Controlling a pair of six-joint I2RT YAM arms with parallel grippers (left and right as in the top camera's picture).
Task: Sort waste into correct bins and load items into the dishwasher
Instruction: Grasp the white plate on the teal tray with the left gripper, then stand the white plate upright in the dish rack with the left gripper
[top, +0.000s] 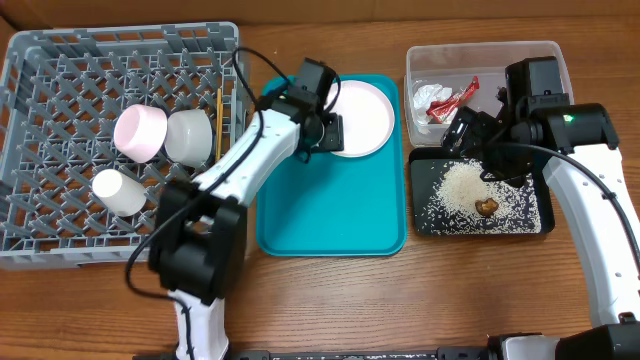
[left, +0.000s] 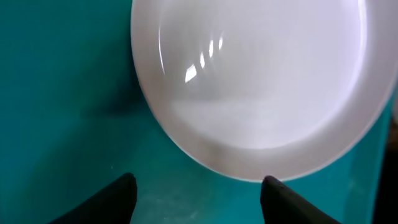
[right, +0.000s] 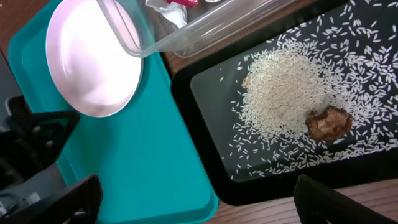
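The pale pink plate (top: 362, 116) lies on the teal tray (top: 330, 210) at its far right; it also shows in the left wrist view (left: 261, 81) and right wrist view (right: 93, 62). My left gripper (top: 322, 132) is open at the plate's left rim, fingers (left: 199, 190) just short of its edge. My right gripper (top: 478, 135) is open and empty above the black tray (top: 530, 222), which holds rice (right: 286, 93) and the brown chunk (right: 328, 122). The red-and-white wrapper (top: 445, 100) lies in the clear tub (top: 560, 60). The grey rack (top: 60, 60) holds the pink dish (top: 140, 132), bowl (top: 187, 136), cup (top: 118, 192) and chopsticks (top: 219, 122).
The teal tray sits between the rack and the bins, its near half bare. Wooden table (top: 420, 300) runs along the front. The clear tub's corner (right: 134, 37) overhangs the gap between the teal and black trays in the right wrist view.
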